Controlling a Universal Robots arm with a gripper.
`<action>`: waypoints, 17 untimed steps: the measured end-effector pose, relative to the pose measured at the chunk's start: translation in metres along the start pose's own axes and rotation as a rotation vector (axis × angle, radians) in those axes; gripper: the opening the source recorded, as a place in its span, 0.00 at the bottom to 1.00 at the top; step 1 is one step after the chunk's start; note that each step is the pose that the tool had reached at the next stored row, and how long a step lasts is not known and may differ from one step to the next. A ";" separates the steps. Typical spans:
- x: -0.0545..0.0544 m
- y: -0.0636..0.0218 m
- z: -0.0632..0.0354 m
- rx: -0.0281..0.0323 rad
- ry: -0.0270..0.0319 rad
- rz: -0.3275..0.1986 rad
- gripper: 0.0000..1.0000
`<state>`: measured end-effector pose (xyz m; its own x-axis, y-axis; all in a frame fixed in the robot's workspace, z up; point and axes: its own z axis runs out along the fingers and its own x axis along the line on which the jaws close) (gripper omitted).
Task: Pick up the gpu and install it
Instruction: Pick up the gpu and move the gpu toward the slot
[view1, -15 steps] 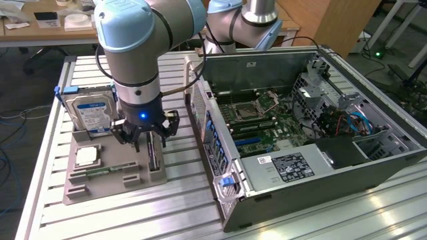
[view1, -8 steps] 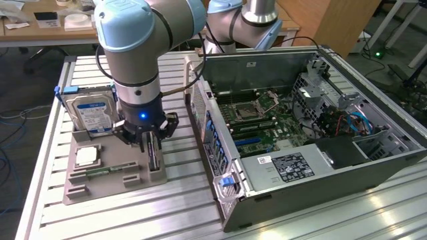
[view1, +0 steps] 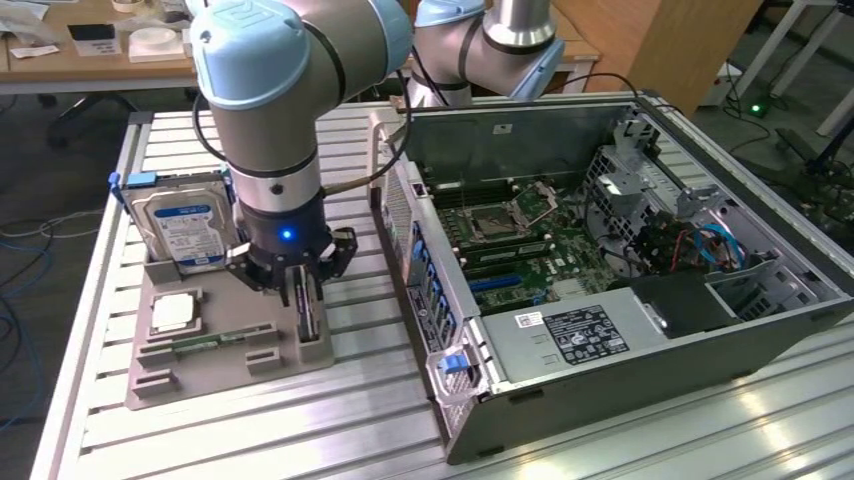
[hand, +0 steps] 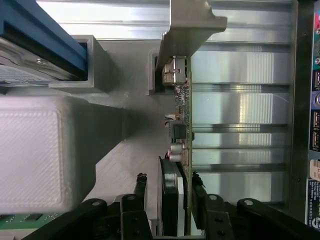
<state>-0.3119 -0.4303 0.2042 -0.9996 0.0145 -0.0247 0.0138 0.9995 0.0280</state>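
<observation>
Fingers (hand: 141, 190) apart, the gripper (view1: 302, 288) straddles the gpu (view1: 311, 325), standing on edge, long axis running 12-to-6 o'clock in the exterior view.

Table (view1: 374, 410) is ribbed shiny aluminium, parts tray (view1: 180, 385) looks like matt grey plastic, gpu (hand: 182, 100) bracket's bare dull metal, pc case (view1: 641, 375) is matt grey metal.
</observation>
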 end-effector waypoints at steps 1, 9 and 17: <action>0.000 0.0000 0.0002 0.0000 -0.0001 0.000 0.46; -0.001 0.0000 0.0007 -0.0001 -0.0002 0.000 0.32; -0.004 0.0000 0.0013 0.0001 0.0001 0.000 0.28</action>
<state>-0.3075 -0.4303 0.2031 -0.9996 0.0144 -0.0246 0.0137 0.9995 0.0279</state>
